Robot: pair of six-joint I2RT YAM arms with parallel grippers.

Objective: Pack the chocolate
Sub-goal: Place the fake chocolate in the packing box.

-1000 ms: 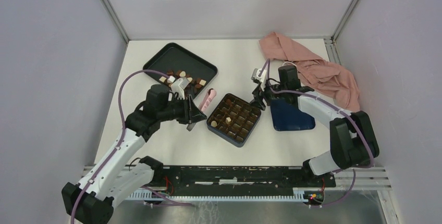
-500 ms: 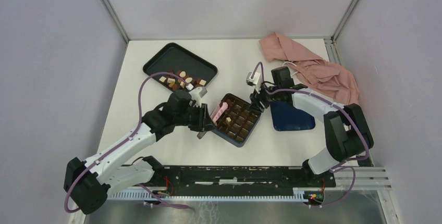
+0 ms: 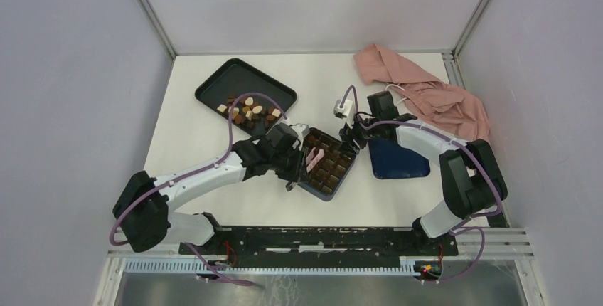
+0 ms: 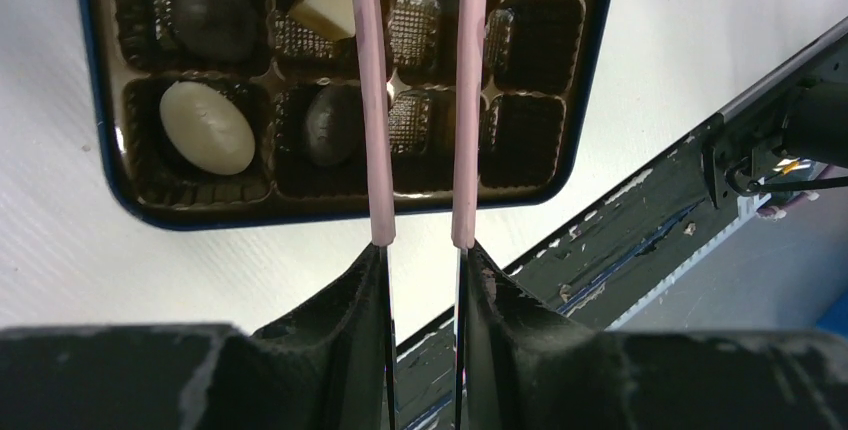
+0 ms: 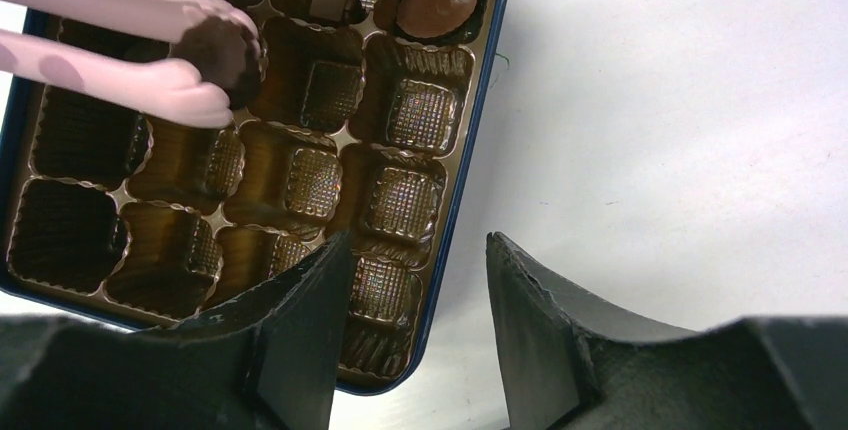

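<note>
Chocolate (image 5: pixel 218 50), a round dark-brown piece, hangs in pink plastic tongs (image 4: pixel 366 100) over the dark blue gridded box (image 5: pixel 474 115).
Left gripper (image 4: pixel 422 260) clenches the tongs, empty cups (image 5: pixel 315 95) right below; right gripper (image 5: pixel 415 250) gapes astride the rim.

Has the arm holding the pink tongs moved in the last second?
Yes. The left hand carried the pink tongs rightward, from near the black tray to over the blue box.

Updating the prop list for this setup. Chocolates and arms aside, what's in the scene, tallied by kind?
black tray: 1
dark blue box: 1
dark blue lid: 1
pink cloth: 1
pink tongs: 1
Total: 5
</note>
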